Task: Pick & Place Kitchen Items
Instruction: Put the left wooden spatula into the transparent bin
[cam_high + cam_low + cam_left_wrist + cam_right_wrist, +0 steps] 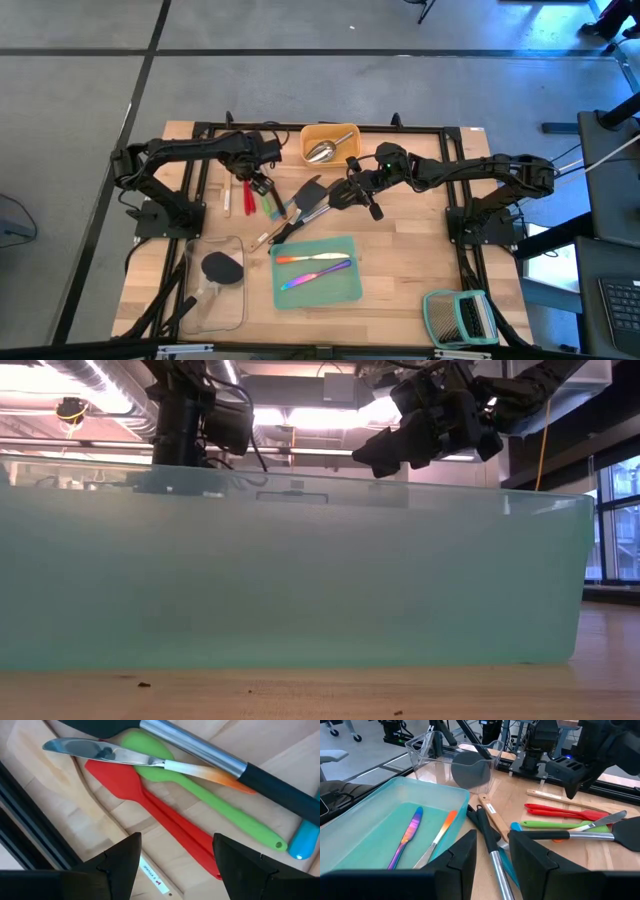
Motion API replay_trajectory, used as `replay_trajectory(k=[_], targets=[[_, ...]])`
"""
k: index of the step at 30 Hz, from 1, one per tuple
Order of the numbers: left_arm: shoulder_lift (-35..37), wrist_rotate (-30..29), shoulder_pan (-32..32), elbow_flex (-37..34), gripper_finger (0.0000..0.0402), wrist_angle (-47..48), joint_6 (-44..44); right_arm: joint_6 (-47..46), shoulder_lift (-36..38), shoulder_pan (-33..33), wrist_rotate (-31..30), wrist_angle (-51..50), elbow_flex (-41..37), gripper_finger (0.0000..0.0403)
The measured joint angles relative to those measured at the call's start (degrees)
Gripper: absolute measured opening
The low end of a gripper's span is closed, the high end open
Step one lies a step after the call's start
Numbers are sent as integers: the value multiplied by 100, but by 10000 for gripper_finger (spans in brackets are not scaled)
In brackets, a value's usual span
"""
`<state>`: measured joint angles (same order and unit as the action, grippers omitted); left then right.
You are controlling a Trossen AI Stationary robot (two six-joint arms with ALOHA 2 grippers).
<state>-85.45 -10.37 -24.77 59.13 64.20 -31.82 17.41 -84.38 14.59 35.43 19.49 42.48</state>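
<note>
Above the loose utensil pile mid-table, left gripper (262,186) hangs spread wide and empty over red spatula (150,805), seemingly aligned to straddle it; right gripper (352,193), narrowed and holding nothing, poised nearby; iridescent cutlery (314,271) already in teal tray (283,297).

Red spatula (150,805), green spatula (200,800), teal tray (316,271)

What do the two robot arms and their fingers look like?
Both arms are dark, jointed and slim, with black cables running along them. The left gripper and right gripper each carry two matte black, blocky, angular fingers. A small green light glows on the right arm's wrist.
</note>
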Motion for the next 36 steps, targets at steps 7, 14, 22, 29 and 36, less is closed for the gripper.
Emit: replay_trajectory(k=[7,14,22,29,36], targets=[[0,63,39,0,242,-8,0,2,0,0,1,0,0,119],[0,65,39,0,242,-10,60,2,0,0,1,-52,1,119],[-2,67,54,0,242,-13,16,0,0,0,2,-116,2,119],[-2,94,158,0,242,-10,-80,0,0,0,5,-129,2,119],[-2,85,229,0,242,-10,-210,0,0,0,5,-131,2,119]])
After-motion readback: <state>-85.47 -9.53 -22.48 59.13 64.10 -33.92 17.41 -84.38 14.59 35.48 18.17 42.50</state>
